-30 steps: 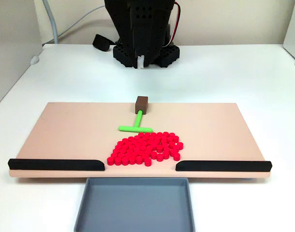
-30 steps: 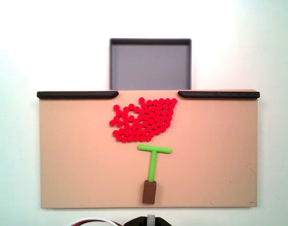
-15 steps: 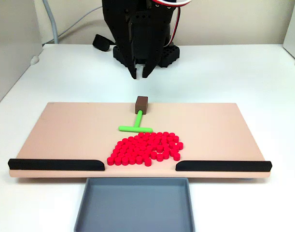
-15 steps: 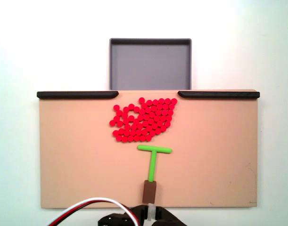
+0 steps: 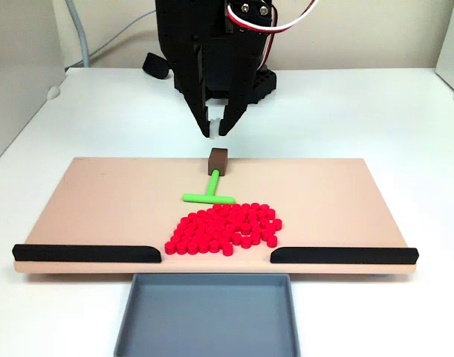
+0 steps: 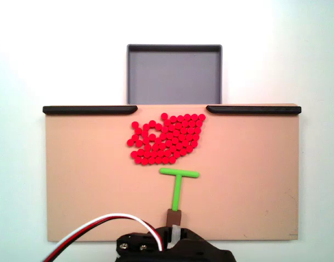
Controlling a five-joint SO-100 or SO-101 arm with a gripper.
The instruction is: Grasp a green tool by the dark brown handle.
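Observation:
The green tool [image 5: 209,189] lies flat on the tan board [image 5: 100,193], its crossbar toward the red pieces and its stem running back to the dark brown handle [image 5: 218,158] near the board's far edge. My black gripper [image 5: 215,132] hangs just above and behind the handle, fingers pointing down and closed with nothing between them. From above, the gripper [image 6: 175,230] covers the rear part of the handle [image 6: 174,215], while the green tool [image 6: 177,188] stays fully visible.
Several small red cylinders [image 5: 227,227] cluster in front of the crossbar. Two long black strips [image 5: 85,253] [image 5: 344,255] line the board's front edge, with a grey tray [image 5: 206,316] beyond the gap. The arm's base [image 5: 223,82] stands behind the board.
The gripper has come forward and down from near the arm's base until it hangs over the brown handle, and its fingers are still closed. The tool and red pieces have not moved.

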